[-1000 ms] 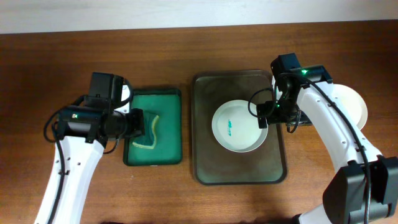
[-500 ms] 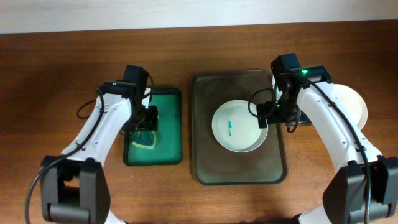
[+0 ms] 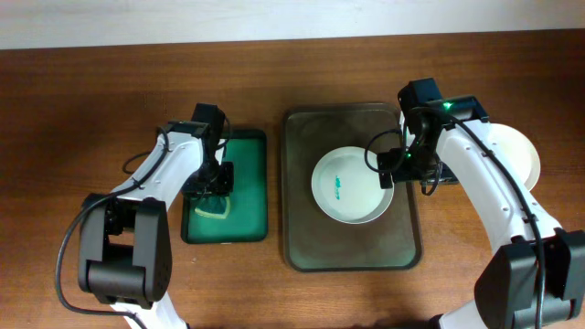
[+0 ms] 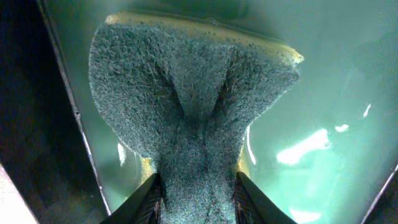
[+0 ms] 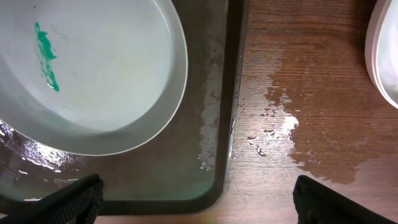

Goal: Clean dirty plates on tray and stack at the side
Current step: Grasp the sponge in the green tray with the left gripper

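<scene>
The left end effector (image 4: 196, 208) is clenched on the sponge (image 4: 186, 106). Its two fingers (image 4: 144, 200) pinch the narrow lower part, so the green scouring face bulges and creases above them (a yellow edge shows along the top). The sponge is within the green tray (image 3: 247, 155), at centre left of the overhead view, with the left arm bent over it.

The tray (image 3: 302, 233) sits at the middle of the table (image 3: 91, 91), just right of the green tray. One plate (image 3: 347, 185) rests near its centre, with a teal smear (image 5: 46, 55) left of the plate's centre. The right end effector (image 3: 395, 166) hovers at the plate's right edge. In the right wrist view its fingers (image 5: 68, 198) are spread wide, released and holding nothing, one over the tray's wet floor and the other over the table. Water patches mark the table beside the tray rim. A second plate (image 3: 514, 151), plain white, lies on the table at the right of the frame, partly hidden by the right arm and well apart from the tray.
</scene>
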Robot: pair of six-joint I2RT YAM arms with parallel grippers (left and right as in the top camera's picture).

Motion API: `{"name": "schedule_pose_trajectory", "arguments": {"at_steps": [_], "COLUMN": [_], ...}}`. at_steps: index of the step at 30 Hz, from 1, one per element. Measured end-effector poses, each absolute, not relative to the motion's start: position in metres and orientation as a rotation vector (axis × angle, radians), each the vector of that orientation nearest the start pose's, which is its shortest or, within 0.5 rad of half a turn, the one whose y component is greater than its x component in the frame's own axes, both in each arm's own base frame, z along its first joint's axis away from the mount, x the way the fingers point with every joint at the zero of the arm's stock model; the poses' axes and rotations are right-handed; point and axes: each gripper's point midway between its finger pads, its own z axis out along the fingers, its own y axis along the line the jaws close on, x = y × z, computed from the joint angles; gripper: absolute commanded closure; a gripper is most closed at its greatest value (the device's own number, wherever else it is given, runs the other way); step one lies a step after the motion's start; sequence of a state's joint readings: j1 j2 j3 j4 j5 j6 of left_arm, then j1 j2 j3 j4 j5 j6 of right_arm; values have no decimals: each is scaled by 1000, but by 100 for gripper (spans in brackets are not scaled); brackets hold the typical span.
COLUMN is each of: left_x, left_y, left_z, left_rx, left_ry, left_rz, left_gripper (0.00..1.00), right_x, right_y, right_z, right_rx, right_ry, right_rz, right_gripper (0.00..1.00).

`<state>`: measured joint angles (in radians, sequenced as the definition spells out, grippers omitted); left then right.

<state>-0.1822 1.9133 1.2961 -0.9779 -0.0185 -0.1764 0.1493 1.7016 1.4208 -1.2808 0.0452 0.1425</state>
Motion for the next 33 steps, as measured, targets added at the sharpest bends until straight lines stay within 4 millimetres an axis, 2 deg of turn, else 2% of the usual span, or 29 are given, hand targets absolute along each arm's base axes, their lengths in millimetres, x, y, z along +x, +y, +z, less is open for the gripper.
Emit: {"name": "schedule_pose_trajectory", "arguments": {"at_steps": [2,3,4,5,10,12,13,16,18,19,24,33], "left_x": [333,334,334,334,332,333,335,345,345,344,338,346], "left_y": [-58,-58,-58,-57,-57,-60,-62,-66,-72,-75,-80,-82], "left_z": [22,18,14,11,11,17,27,83,118,128,133,136], "left_rx": [4,-6,-20,-34,-44,-44,-43,-30,-5,8,18,19], "left_ry": [3154,3146,3137,3134,3141,3134,3104,2935,2838,2810,2811,2778], "left_rz": [34,32,35,36,36,8,-10,-62,-92,-103,-133,-146], "left_gripper": [61,67,89,100,100,100,100,100,100,100,100,100], "right_x": [306,306,306,306,306,306,306,306,306,307,306,306], "right_y": [38,38,38,38,38,38,38,38,38,38,38,38], "right_z": [119,119,119,119,119,119,119,119,119,119,119,119], "right_rx": [-10,-11,-10,-10,-10,-11,-11,-10,-10,-10,-10,-10], "right_ry": [3125,3126,3125,3125,3125,3125,3125,3125,3125,3125,3125,3125], "right_rz": [-68,-68,-68,-68,-68,-68,-68,-68,-68,-68,-68,-68], "right_gripper": [2,2,2,2,2,2,2,2,2,2,2,2]}}
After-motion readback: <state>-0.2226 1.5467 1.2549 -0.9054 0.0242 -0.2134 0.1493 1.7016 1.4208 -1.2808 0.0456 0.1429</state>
